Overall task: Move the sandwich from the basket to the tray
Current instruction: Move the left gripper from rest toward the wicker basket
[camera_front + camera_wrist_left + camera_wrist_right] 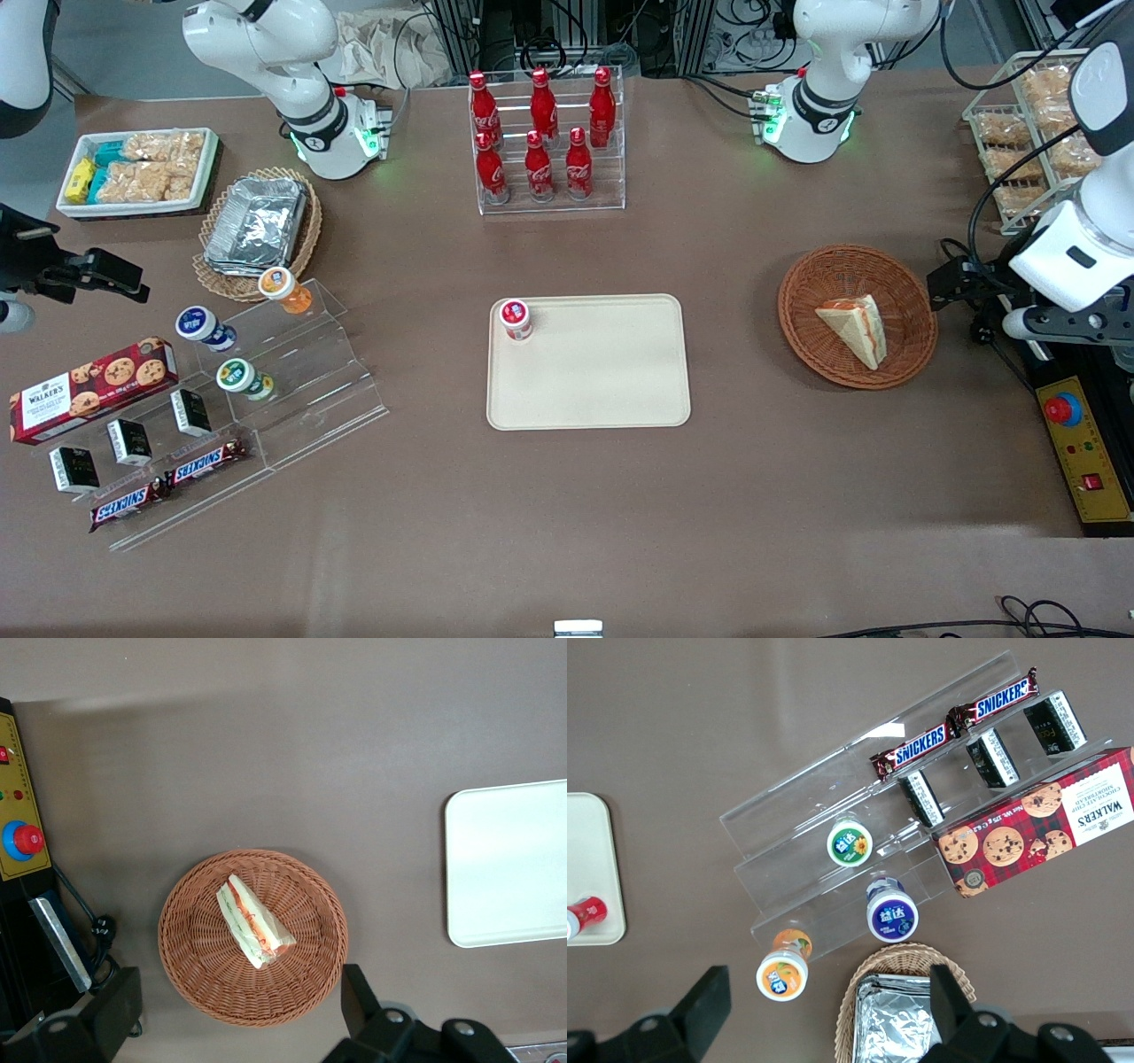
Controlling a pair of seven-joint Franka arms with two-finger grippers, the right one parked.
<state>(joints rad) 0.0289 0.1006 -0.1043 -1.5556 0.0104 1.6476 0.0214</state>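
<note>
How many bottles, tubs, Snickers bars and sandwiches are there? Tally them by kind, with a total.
Bottles: 6
Tubs: 4
Snickers bars: 2
Sandwich: 1, in the basket, with the gripper above it, jaws open
Total: 13

Basket [912, 306]: woven wicker, rough, reddish-brown. Sandwich [856, 329] in it: soft matt white bread. Tray [611, 372]: smooth cream plastic look, slight sheen. Table [620, 514]: matt brown, fine-textured. Gripper [239, 1028], up over the basket and wide open: matt black plastic-looking fingers [359, 992]. Bottles [540, 133]: glossy red, in clear shiny rack [611, 190].
</note>
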